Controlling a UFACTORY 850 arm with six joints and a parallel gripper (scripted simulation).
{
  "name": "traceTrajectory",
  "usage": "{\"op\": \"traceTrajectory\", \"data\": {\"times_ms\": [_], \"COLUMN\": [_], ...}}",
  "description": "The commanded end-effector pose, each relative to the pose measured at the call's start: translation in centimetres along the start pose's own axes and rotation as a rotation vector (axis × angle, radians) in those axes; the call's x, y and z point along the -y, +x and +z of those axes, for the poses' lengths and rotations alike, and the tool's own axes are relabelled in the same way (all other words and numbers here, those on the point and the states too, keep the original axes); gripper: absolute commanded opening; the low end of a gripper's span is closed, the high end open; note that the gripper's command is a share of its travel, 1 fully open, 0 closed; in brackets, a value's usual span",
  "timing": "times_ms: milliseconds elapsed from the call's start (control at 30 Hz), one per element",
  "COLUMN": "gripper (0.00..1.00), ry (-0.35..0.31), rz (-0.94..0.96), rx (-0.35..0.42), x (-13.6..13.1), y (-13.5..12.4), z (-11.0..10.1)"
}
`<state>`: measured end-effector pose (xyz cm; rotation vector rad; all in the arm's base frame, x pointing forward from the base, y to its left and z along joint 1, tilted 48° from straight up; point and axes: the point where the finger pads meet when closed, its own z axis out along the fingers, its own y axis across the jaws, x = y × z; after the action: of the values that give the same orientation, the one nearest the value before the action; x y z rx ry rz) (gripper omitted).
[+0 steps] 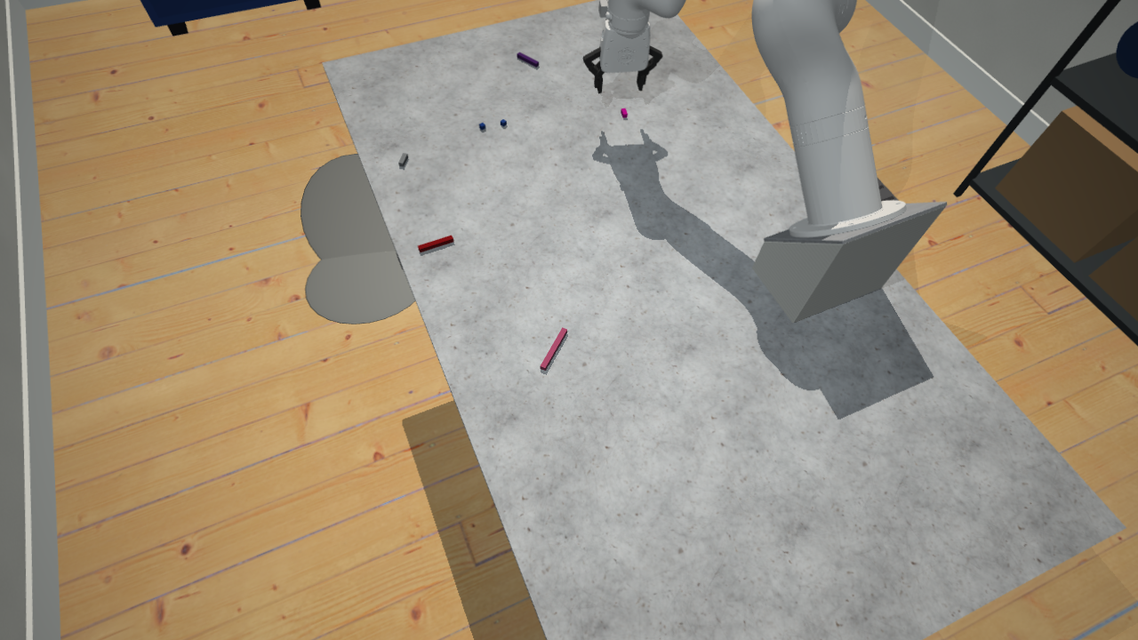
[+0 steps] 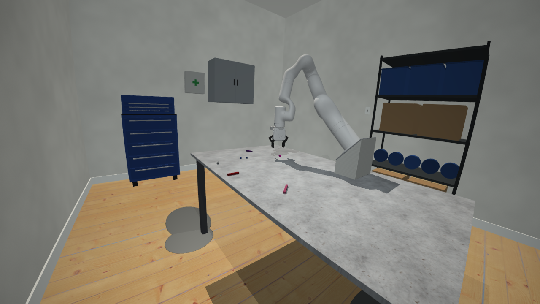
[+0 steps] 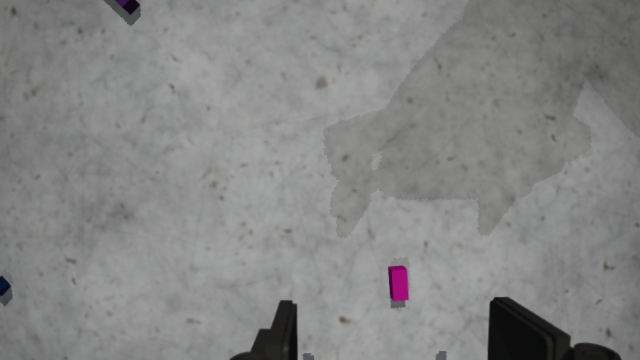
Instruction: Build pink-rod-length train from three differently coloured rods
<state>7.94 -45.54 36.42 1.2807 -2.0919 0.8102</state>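
Observation:
My gripper [image 1: 621,89] [image 2: 278,146] [image 3: 393,332] is open and empty, above the table by the magenta rod. The magenta rod [image 1: 623,113] [image 2: 279,155] [image 3: 399,283] lies flat, just ahead of the gap between the fingertips in the wrist view. The purple rod [image 1: 527,60] [image 2: 249,151] [image 3: 129,5] lies at the far end. Two blue rods, one [image 1: 482,126] [image 2: 240,158] left of the other [image 1: 502,122] [image 2: 246,157], lie apart. The grey rod [image 1: 403,160] [image 2: 217,162] and the red rod [image 1: 436,244] [image 2: 233,173] lie near the left edge. The pink rod [image 1: 553,349] [image 2: 285,188] lies alone. No rods touch.
The grey table [image 1: 676,509] [image 2: 339,226] bears all the rods. The arm's wedge-shaped base [image 1: 851,262] [image 2: 355,158] stands at the table's right side. A black shelf rack [image 2: 422,98] stands beyond it. A blue drawer cabinet [image 2: 151,139] stands past the far left corner.

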Motion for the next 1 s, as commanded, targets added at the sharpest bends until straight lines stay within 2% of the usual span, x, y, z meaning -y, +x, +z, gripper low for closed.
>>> {"op": "traceTrajectory", "data": {"times_ms": [0, 33, 967], "gripper": [1.0, 0.24, 0.24], "ry": [0.009, 0.009, 0.009], "rz": [-0.067, -0.067, -0.067], "rx": [0.013, 0.013, 0.013], "x": [-2.0, -2.0, -2.0], "y": [-0.69, -0.69, -0.69], "z": [-0.34, -0.34, -0.34]}}
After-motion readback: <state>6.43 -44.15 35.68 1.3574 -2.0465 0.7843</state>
